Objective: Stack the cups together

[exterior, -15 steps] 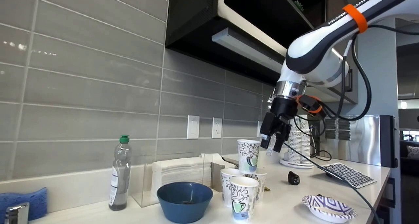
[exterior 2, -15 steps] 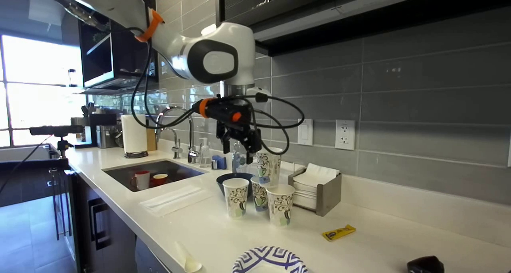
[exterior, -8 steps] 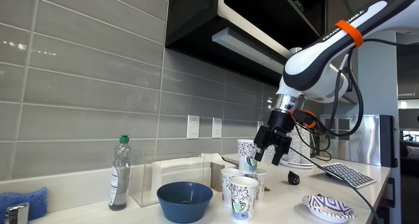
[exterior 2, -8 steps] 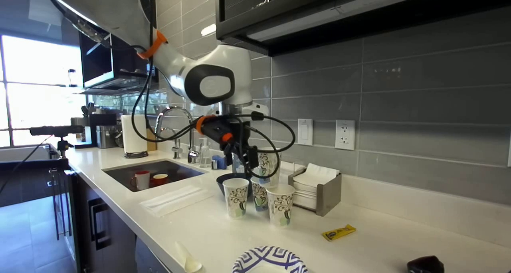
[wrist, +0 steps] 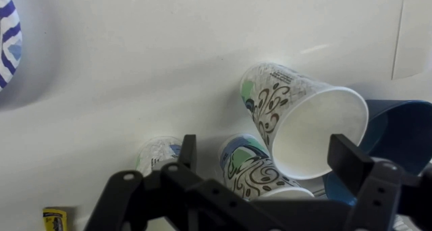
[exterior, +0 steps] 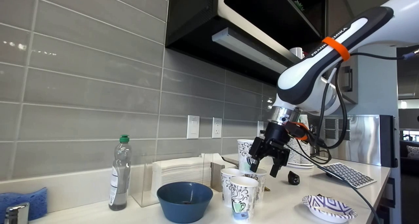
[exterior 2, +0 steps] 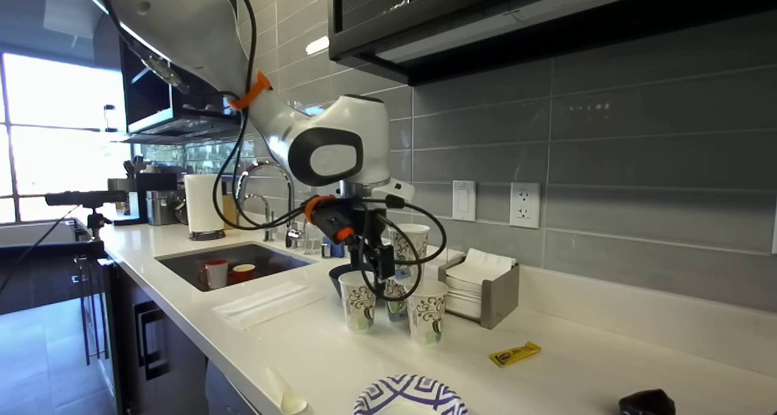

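Note:
Three white paper cups with green print stand upright on the counter: one nearest the counter edge, one beside the bowl, one toward the yellow packet. Another printed cup sits upright higher, apparently on their rims. My gripper hangs tilted next to this raised cup, one finger passing in front of its lower side. In the wrist view the gripper stands wide open, nothing held. Its right finger overlaps the opening of a cup. The raised cup is largely hidden there behind the jaws.
A blue bowl stands close to the cups, with a clear bottle farther off. Behind the cups is a napkin holder. A yellow packet and a patterned plate lie nearby. A dark cabinet overhangs the counter.
The arm has come down and toward the cups, from above and beside the raised cup to level with its lower part. The jaws have stayed open. The cups have not moved.

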Controlling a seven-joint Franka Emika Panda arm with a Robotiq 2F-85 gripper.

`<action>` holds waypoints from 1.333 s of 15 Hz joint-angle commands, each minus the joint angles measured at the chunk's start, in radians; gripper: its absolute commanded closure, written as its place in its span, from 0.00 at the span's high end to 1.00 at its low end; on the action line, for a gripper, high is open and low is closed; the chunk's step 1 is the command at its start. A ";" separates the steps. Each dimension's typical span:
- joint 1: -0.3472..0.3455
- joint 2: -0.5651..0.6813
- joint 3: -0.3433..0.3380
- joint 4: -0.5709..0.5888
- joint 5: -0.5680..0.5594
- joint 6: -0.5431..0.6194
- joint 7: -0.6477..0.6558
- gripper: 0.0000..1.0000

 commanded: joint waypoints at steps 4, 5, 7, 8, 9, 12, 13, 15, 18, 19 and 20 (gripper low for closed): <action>0.007 0.085 0.019 0.042 0.078 0.020 0.003 0.74; 0.007 0.095 0.023 0.048 0.087 0.019 -0.001 0.66; 0.006 0.114 0.031 0.061 0.094 0.017 0.002 0.50; 0.004 0.122 0.035 0.067 0.094 0.019 0.004 0.44; 0.003 0.130 0.038 0.075 0.092 0.018 0.007 0.36; -0.001 0.128 0.041 0.088 0.067 0.009 0.021 0.16; -0.001 0.123 0.041 0.090 0.059 0.005 0.029 0.09; -0.005 0.099 0.037 0.087 0.036 -0.015 0.041 0.00; -0.006 0.067 0.034 0.084 -0.009 -0.049 0.073 0.00; -0.007 0.057 0.034 0.085 -0.016 -0.064 0.074 0.01; -0.007 0.043 0.035 0.084 -0.028 -0.083 0.079 0.01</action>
